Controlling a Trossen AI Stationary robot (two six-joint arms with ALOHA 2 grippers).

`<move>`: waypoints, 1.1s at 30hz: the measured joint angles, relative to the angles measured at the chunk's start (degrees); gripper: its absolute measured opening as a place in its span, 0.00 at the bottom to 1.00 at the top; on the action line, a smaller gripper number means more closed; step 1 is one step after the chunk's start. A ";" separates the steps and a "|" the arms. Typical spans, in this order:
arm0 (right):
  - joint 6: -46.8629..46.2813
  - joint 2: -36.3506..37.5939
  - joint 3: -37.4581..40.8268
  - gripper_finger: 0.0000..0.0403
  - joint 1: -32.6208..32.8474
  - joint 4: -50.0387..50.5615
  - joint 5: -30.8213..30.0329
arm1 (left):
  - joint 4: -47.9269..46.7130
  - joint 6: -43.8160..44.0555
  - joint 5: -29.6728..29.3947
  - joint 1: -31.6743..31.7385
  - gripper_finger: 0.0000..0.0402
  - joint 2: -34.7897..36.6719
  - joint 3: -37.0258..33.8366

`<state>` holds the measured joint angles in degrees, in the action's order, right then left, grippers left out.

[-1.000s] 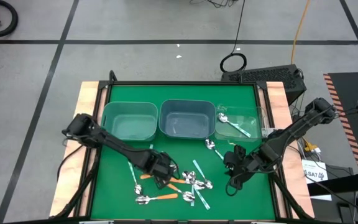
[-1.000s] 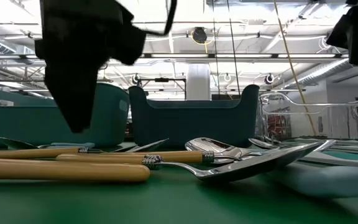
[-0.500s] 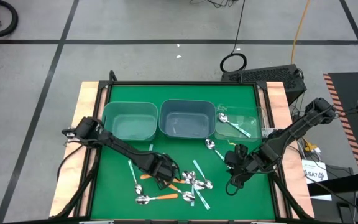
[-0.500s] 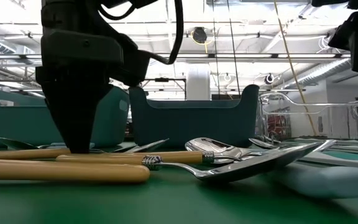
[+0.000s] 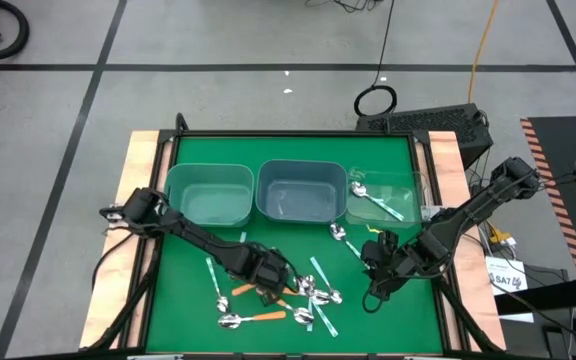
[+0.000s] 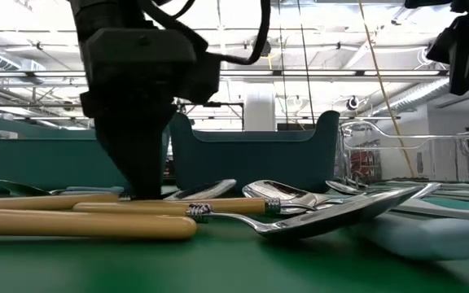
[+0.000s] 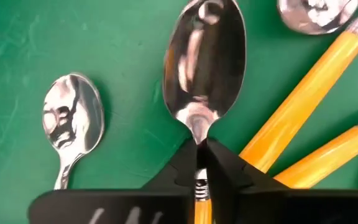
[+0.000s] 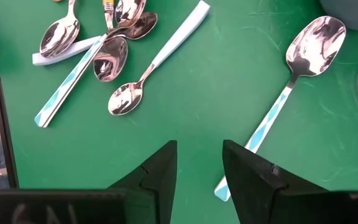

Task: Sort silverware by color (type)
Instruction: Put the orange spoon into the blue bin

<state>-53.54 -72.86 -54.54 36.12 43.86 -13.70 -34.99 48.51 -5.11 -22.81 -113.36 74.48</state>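
High view shows the left gripper [image 5: 268,285] lowered into the pile of spoons [image 5: 303,295] on the near half of the green table [image 5: 388,155], while the right gripper [image 5: 376,282] waits to the right of the pile, above the mat. In the left wrist view the left gripper's fingers [image 7: 219,168] are clenched on the neck of an orange-handled spoon [image 7: 204,74], just below its shiny bowl (the handle continues between the fingers and out of sight). The spoon lies on the mat; it has not been lifted. In the right wrist view the right gripper's fingers [image 8: 247,168] stand apart with nothing between them. Progress is judged early. Of the three bins along the far side, the left bin [image 5: 208,192] and the middle bin [image 5: 300,188] appear to hold nothing, and the clear bin [image 5: 413,192] on the right holds one blue-handled spoon [image 5: 373,199]. Remaining work: roughly a dozen spoons with orange, light blue or teal handles lie loose on the mat, most in the pile, with a few between the pile and the bins.
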 joint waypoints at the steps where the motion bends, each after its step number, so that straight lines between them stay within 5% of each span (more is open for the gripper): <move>1: 0.00 0.00 0.00 0.31 0.00 -0.02 0.00 | 0.05 0.15 0.03 0.09 0.04 0.00 0.00; 16: 0.00 0.00 0.00 0.31 0.00 -0.15 0.20 | -0.15 2.16 -0.01 0.68 0.01 1.46 0.53; 33: -1.54 0.00 0.00 0.31 0.00 -3.35 2.80 | -10.11 -4.56 -0.98 2.81 0.00 1.49 13.34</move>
<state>-55.08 -72.86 -54.54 36.12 40.51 -10.90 -45.10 43.96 -6.09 -20.00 -111.87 87.82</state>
